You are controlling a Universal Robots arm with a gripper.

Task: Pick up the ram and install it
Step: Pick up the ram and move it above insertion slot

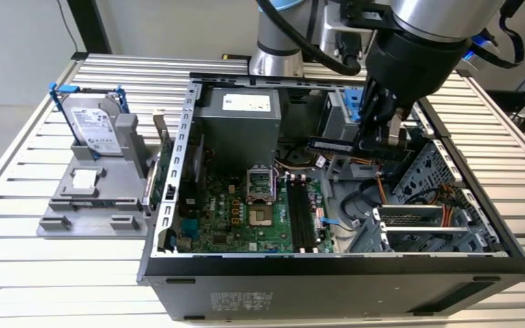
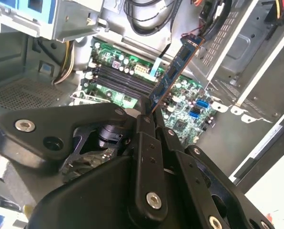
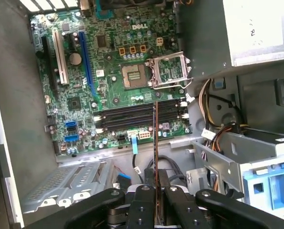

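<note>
My gripper (image 1: pixel 373 141) hangs inside the open computer case (image 1: pixel 335 273), shut on the ram (image 1: pixel 331 145), a thin dark green-blue stick with black chips. In the exterior view the stick pokes out sideways toward that view's left, well above the motherboard (image 1: pixel 235 219). The long black memory slots (image 1: pixel 301 219) lie lower and nearer the case's front wall, apart from the stick. In the second wrist view the ram (image 2: pixel 176 69) rises slantwise from the fingertips (image 2: pixel 143 118) over the slots (image 2: pixel 118 78). In the first wrist view the ram (image 3: pixel 155 143) shows edge-on, crossing the slots (image 3: pixel 132 117) from above.
A grey power supply (image 1: pixel 240 119) fills the case's back corner, beside the open processor socket (image 1: pixel 258 198). A metal drive cage (image 1: pixel 426 225) and loose orange and black cables (image 1: pixel 385 188) sit under the gripper. On the exterior view's left, a silver hard drive (image 1: pixel 93 123) stands on a grey fixture (image 1: pixel 89 205).
</note>
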